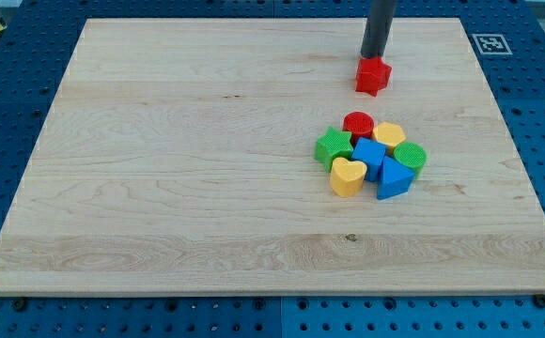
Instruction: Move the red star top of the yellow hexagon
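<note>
We have no jaws on this arm, so there is nothing apart, together or clamped; we work with a bare rod, and my tip [375, 58] sits in the upper right of the frame, touching or just beside the upper edge of the red star [372, 76]. The star lies directly below my tip in the frame, alone on the bench [160, 169] and apart from the other blocks.

The yellow hexagon [389, 134] is lower down, on the upper right side of a tight cluster right of centre. Touching or just beside it we see a red cylinder [358, 123] to its left, a green cylinder [410, 156] to its lower right and a blue block [368, 154] to its lower left. A green star [333, 147], a yellow heart [348, 176] and a blue triangle [394, 178] complete the group.

The relation that matters: tip, star and hexagon stand nearly in one line running down the frame, the hexagon slightly to the right. We judge that a push downward with a small rightward lean would carry the star to the hexagon's upper side. The risk is the red cylinder, which stands close beside that spot.
</note>
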You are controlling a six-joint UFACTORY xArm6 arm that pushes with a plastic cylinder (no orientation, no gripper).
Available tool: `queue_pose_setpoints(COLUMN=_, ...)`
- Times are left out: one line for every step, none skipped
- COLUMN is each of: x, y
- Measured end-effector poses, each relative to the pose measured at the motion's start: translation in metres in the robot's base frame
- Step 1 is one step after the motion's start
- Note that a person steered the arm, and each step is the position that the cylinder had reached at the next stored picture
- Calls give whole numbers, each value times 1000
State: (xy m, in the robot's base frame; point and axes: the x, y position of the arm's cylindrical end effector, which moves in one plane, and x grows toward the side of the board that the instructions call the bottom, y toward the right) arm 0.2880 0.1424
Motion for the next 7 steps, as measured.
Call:
queue_pose_setpoints(x=7, y=1)
queue_pose_setpoints(x=15, y=32)
queue_pose_setpoints(x=32, y=34)
queue_pose_setpoints(x=42, y=34)
queue_pose_setpoints(x=28, y=26)
queue_pose_setpoints(x=-4, y=6)
queue_pose_setpoints(x=-5, y=-31)
